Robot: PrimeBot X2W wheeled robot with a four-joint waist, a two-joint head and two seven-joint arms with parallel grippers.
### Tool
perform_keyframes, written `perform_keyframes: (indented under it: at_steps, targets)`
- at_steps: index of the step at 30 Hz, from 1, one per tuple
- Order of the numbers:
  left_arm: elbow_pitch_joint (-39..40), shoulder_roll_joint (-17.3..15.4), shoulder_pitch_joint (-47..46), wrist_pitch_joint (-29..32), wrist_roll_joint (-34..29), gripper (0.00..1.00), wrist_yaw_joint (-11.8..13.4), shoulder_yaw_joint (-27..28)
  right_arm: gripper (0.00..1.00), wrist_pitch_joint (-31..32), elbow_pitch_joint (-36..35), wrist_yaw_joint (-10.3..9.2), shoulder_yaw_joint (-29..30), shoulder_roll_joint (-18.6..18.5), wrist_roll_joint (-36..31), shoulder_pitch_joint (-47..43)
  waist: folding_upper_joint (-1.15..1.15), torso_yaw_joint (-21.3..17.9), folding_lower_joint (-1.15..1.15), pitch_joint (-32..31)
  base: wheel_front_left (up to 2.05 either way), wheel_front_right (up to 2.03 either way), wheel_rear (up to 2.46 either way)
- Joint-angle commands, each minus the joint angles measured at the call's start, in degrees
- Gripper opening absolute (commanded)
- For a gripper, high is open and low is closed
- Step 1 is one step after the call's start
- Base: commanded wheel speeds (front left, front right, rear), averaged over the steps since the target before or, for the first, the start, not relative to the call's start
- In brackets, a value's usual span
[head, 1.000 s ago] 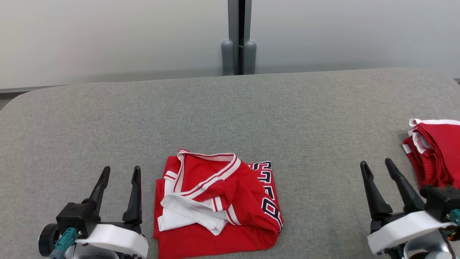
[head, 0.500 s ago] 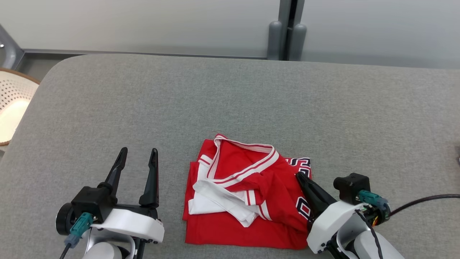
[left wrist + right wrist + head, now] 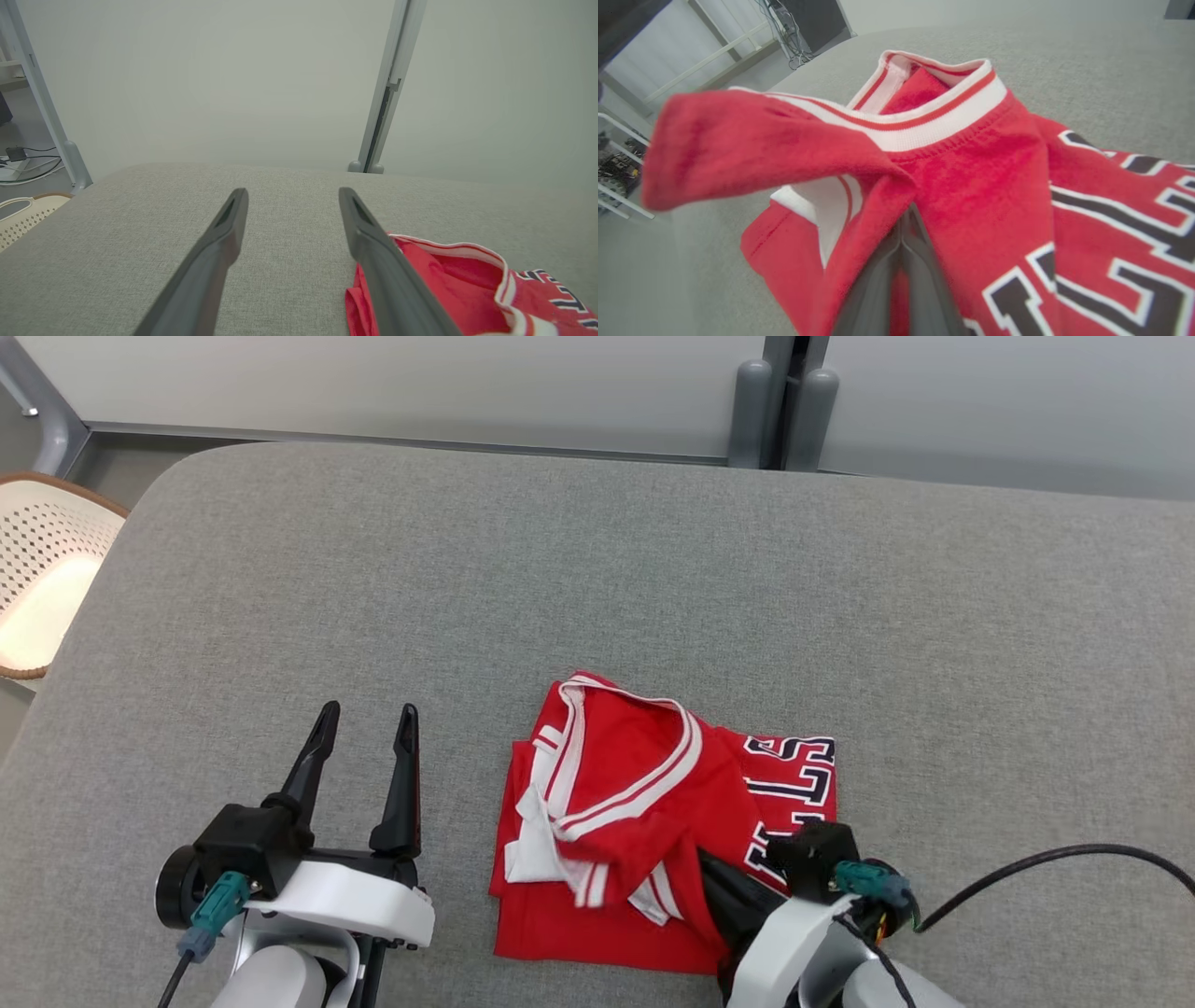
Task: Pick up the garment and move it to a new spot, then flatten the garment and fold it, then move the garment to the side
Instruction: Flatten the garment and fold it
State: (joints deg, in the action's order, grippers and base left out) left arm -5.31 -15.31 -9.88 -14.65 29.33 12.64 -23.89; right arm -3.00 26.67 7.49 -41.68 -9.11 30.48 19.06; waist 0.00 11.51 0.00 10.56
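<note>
Grey table (image 3: 597,569), basket (image 3: 42,537) beside it, left jaws apart, right jaws pinching garment (image 3: 635,784)

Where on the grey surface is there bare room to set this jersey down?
Free: the wide far stretch of the grey surface beyond the jersey; also the right side beyond the cable. Crowded: the near edge, where the open left hand stands beside the jersey and the right hand grips it.

I see the garment (image 3: 635,803) on the surface (image 3: 597,569), left hand (image 3: 369,711) left of it, right hand (image 3: 903,242) at its near-right corner.
</note>
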Motion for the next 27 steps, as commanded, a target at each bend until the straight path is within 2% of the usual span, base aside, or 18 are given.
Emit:
perform_keyframes:
  at_steps: [1,10,13,18,20,21,22,23,24,27]
  targets:
    - [-0.16,-0.07,-1.18,-0.20,-0.42,1.00,-0.27,0.38,0.00,0.00,-1.05,-0.01,-2.03,-0.86,0.59,0.46,0.00,-0.12,0.00,0.14,0.00,0.00,0.00]
    - [-1.19,0.30,-1.74,-0.44,-0.83,1.00,-1.12,1.03,0.00,2.30,-5.36,-0.01,-13.26,-4.14,5.74,1.43,0.00,-0.90,0.00,1.44,0.00,0.00,0.00]
    - [-1.54,0.28,-1.58,-0.47,-0.96,1.00,-1.21,1.28,0.00,1.60,-6.77,-0.01,-14.11,-5.13,6.14,2.00,0.00,-1.30,0.00,1.40,0.00,0.00,0.00]
    - [-2.03,-0.08,-0.92,-0.52,-1.20,1.00,-1.07,1.60,0.00,-1.76,-10.10,-0.01,-10.81,-6.44,6.65,1.99,0.00,-2.61,0.00,0.87,0.00,0.00,0.00]
    - [-1.95,-0.74,-0.28,-0.54,-1.59,1.00,-0.81,2.01,0.00,-3.12,-10.78,-0.01,-4.30,-6.78,6.60,0.07,0.00,-4.01,0.00,0.06,0.00,0.00,0.00]
    - [-1.78,-0.95,-0.05,-0.54,-1.65,1.00,-0.69,2.24,0.04,-3.75,-10.97,-0.01,-1.64,-6.84,5.90,-0.20,0.00,-4.53,0.00,-0.21,0.00,0.00,0.00]
    - [-1.62,-1.09,0.19,-0.50,-1.58,1.00,-0.68,2.36,0.41,-4.15,-10.97,-0.01,1.14,-6.91,5.25,-0.52,0.00,-5.02,0.00,-0.49,0.00,0.00,0.00]
    - [-1.46,-1.27,0.38,-0.51,-1.41,1.00,-0.63,2.64,0.97,-4.25,-10.73,-0.01,3.85,-6.81,4.62,-1.26,0.00,-5.56,0.00,-0.78,0.00,0.00,0.00]
    - [-1.18,-1.41,0.60,-0.52,-1.12,1.00,-0.95,2.83,1.00,-4.79,-10.59,-0.01,6.30,-6.93,3.34,-1.85,0.00,-6.07,0.00,-1.08,0.00,0.00,0.00]
    - [-0.84,-1.92,1.50,-0.53,-0.84,1.00,-1.18,3.23,1.00,-5.89,-10.57,-0.01,14.36,-6.54,0.67,-4.13,0.00,-7.39,0.00,-2.21,0.00,0.00,0.00]
